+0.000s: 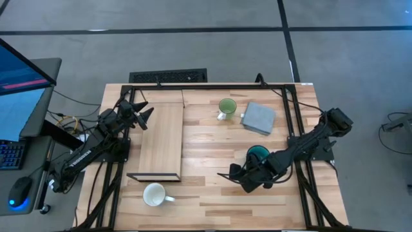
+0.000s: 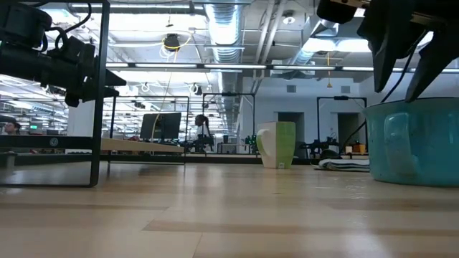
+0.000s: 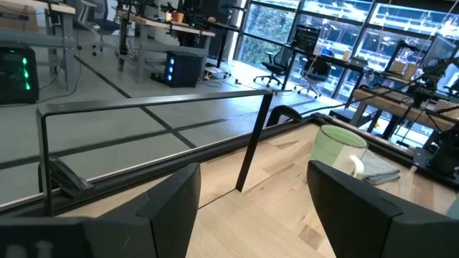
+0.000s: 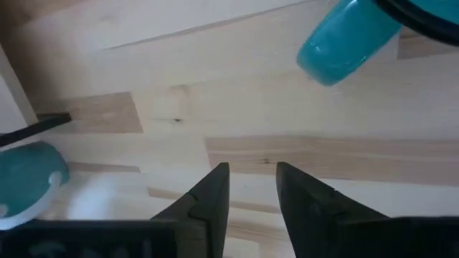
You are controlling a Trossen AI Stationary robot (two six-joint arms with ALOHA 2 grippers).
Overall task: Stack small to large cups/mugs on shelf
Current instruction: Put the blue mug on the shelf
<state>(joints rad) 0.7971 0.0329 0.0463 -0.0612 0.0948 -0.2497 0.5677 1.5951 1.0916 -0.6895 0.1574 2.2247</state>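
**R gripper held still beside teal mug**

Hanging over bare table beside teal mug (image 1: 258,153) at table's (image 1: 212,193) right-centre: R gripper (image 4: 251,188), fingers narrowly apart, grip unclear. Sitting loose: green mug (image 1: 226,107) by grey pad (image 1: 258,118), white mug (image 1: 154,194) nr shelf (image 1: 161,138) end. Hovering at shelf's far end: L gripper (image 1: 143,111), fingers spread, holding nothing.

Three mugs are counted on the table (image 1: 257,200): one teal mug (image 1: 258,153), one light green mug (image 1: 226,107) and one white mug (image 1: 154,194). One grey pad (image 1: 258,118), one wooden shelf (image 1: 161,142) and two robot arms are also seen
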